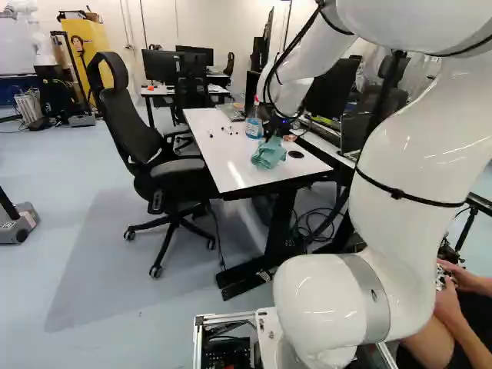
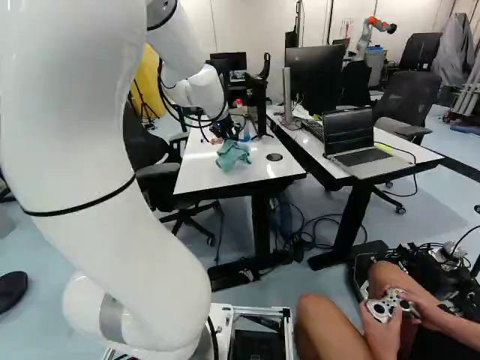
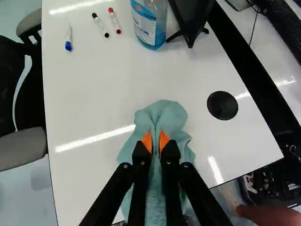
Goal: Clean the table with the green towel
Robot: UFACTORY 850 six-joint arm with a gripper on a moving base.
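My gripper [image 1: 274,132] reaches down over the white table [image 1: 224,163] in the left base view. The green towel [image 1: 267,154] hangs below it, near the table's near end. In the wrist view the gripper [image 3: 155,141] is shut on the towel [image 3: 162,115], whose cloth is pinched between the orange pads. A bunched fold sticks out ahead of the fingertips, and the rest spreads beneath and beside the black fingers, which hide part of it. Whether the towel's lower side presses on the tabletop, I cannot tell.
Ahead on the table stand a blue spray bottle [image 3: 149,23] and a black stand [image 3: 189,19], with several markers [image 3: 100,24] beside them. A round black cap [image 3: 222,105] lies beside the towel. Office chair [image 1: 157,154] left; laptop desk [image 2: 375,166] right; seated person [image 2: 367,315] close by; another robot [image 2: 365,37] behind.
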